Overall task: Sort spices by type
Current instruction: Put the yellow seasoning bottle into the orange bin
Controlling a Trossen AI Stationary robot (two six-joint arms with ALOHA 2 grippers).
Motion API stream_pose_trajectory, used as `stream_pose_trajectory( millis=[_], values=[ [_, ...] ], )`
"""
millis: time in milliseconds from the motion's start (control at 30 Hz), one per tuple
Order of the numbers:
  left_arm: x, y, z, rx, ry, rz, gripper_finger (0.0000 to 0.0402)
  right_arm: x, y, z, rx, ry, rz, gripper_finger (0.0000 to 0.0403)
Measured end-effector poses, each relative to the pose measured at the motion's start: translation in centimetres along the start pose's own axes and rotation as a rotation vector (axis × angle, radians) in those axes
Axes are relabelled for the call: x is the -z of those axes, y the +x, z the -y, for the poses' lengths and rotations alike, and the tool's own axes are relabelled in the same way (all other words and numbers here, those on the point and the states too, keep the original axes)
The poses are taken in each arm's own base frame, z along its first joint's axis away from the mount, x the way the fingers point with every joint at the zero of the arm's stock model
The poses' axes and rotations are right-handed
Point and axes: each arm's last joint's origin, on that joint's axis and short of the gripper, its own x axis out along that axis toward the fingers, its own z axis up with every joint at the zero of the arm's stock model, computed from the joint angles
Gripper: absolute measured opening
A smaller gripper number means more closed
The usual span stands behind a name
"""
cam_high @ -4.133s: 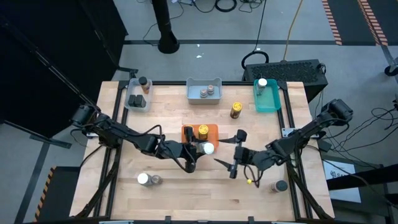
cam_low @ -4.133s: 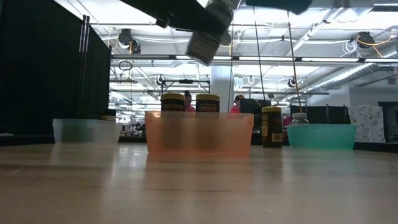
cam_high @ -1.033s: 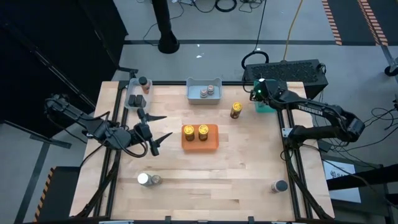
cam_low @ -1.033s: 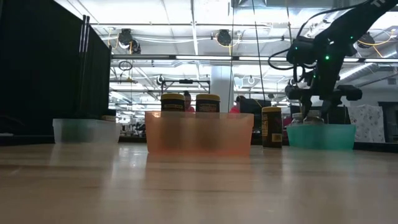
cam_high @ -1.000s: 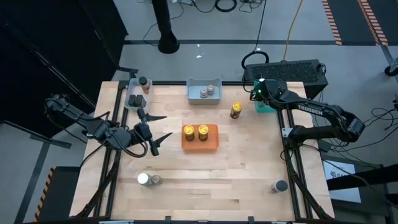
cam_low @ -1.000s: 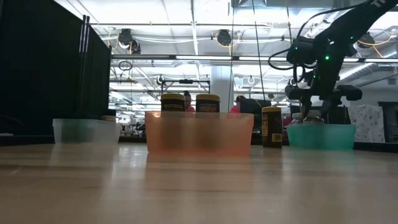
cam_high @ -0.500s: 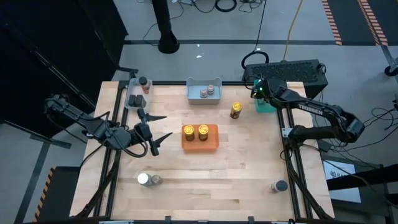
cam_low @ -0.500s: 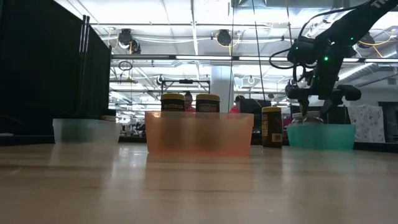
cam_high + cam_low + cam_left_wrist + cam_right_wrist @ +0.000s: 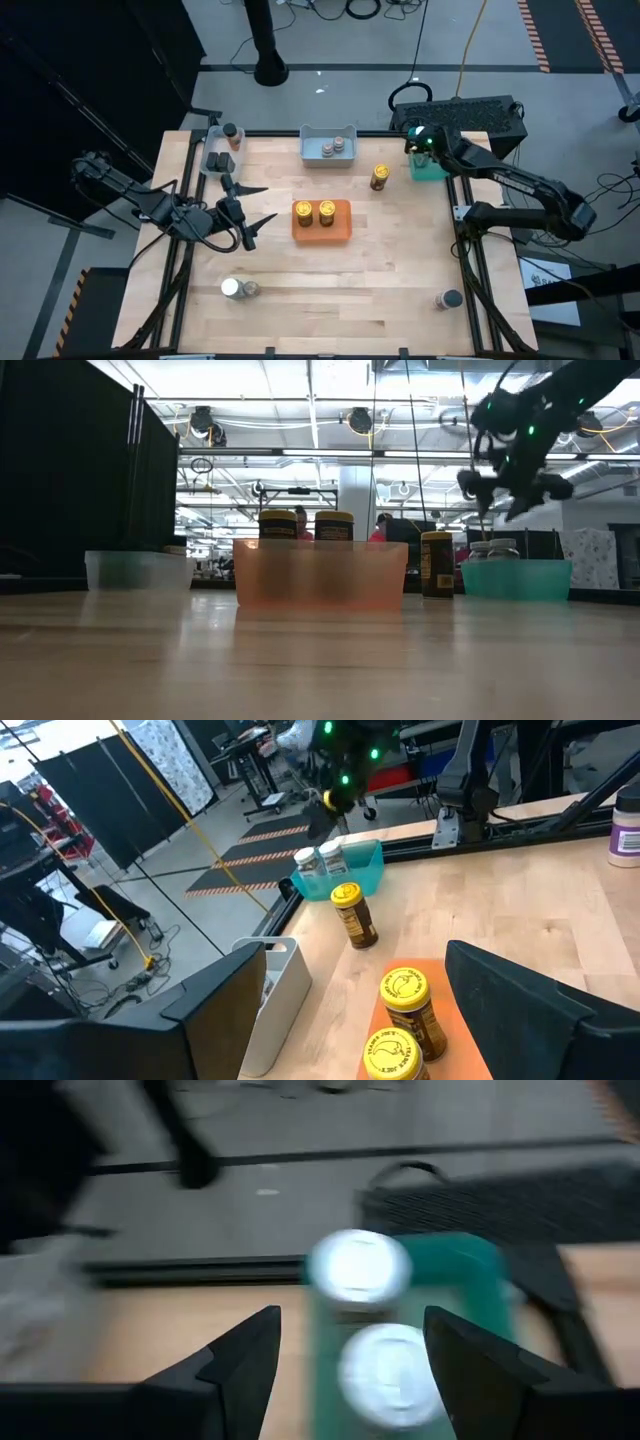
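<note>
Since a second ago, lifted clear of the teal tray [image 9: 432, 166]: right gripper [image 9: 505, 488], now above the tray's rim instead of down in it, fingers [image 9: 237, 1365] spread apart and holding nothing. Directly below it, two white-lidded jars [image 9: 358, 1267] side by side in the teal tray, released. Just beside that tray, toward the table's middle, a lone yellow-lidded jar [image 9: 379, 177] upright on the wood. Farther from the right gripper, two yellow-lidded jars [image 9: 315, 211] together in the orange tray [image 9: 340, 227]; beyond, two grey-lidded jars [image 9: 334, 148] in the blue-grey tray [image 9: 311, 143]. Unmoved at the table's left side: left gripper [image 9: 249, 206], fingers wide apart, empty, pointing toward the orange tray. Near it, dark-lidded jars [image 9: 222, 160] in the clear tray [image 9: 210, 143]. Loose on the near edge: a white-lidded jar [image 9: 231, 288], and a dark-lidded jar [image 9: 449, 299].
</note>
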Motion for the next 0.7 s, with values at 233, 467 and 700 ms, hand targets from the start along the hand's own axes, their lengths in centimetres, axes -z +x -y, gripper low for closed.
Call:
stream_pose_trajectory(
  millis=[233,467,700],
  values=[
    [0.1,0.0,0.0,0.0,-0.004,-0.004,0.0315,-0.3,-3.5,-3.0,-0.438,-0.149,-0.077,0.0228],
    [0.1,0.0,0.0,-0.001,-0.022,-0.005,0.0315,0.6,-4.5,-5.6,-0.462,-0.312,-0.27,0.0228],
    [0.1,0.1,0.0,-0.002,-0.021,-0.006,0.0315,-1.5,-4.9,-8.5,-0.298,-0.369,-0.46,0.0228]
  ],
)
